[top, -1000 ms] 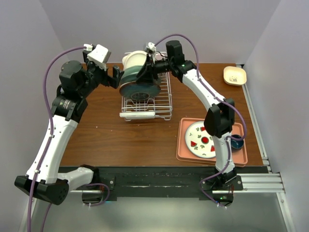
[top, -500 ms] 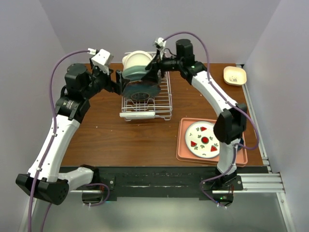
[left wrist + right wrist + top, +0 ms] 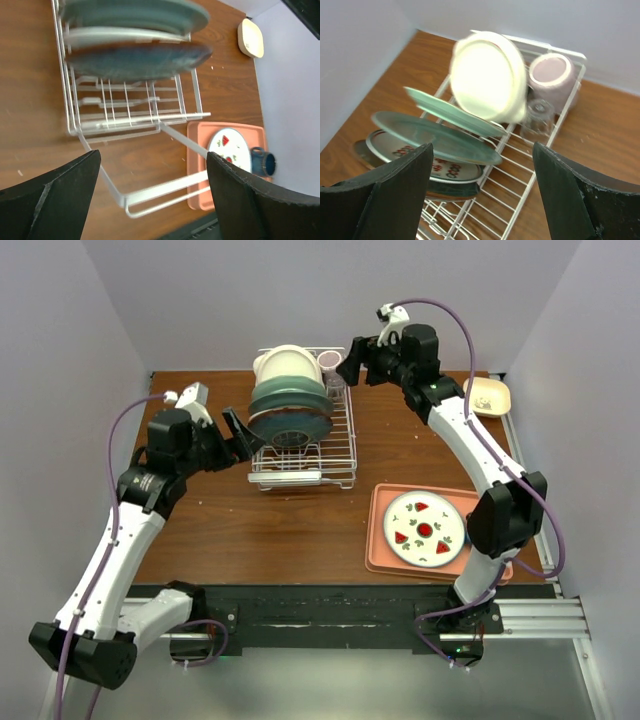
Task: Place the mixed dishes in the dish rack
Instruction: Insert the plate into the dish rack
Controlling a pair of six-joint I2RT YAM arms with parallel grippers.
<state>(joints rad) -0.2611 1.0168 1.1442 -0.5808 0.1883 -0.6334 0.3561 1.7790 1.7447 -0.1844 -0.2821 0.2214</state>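
Bright even light, soft shadows, wrist views motion-blurred — white bowl (image 3: 487,75) overexposed

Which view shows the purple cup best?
Right wrist: the purple cup sits large and unobstructed in the dish rack, beside the white bowl. Top external shows the purple cup tiny, at the rack's far right corner. Left wrist leaves it out of frame.

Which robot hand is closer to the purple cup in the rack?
Right. The right gripper hangs just beside the purple cup at the far end of the dish rack. The left gripper is on the rack's other side, near its front, farther away.
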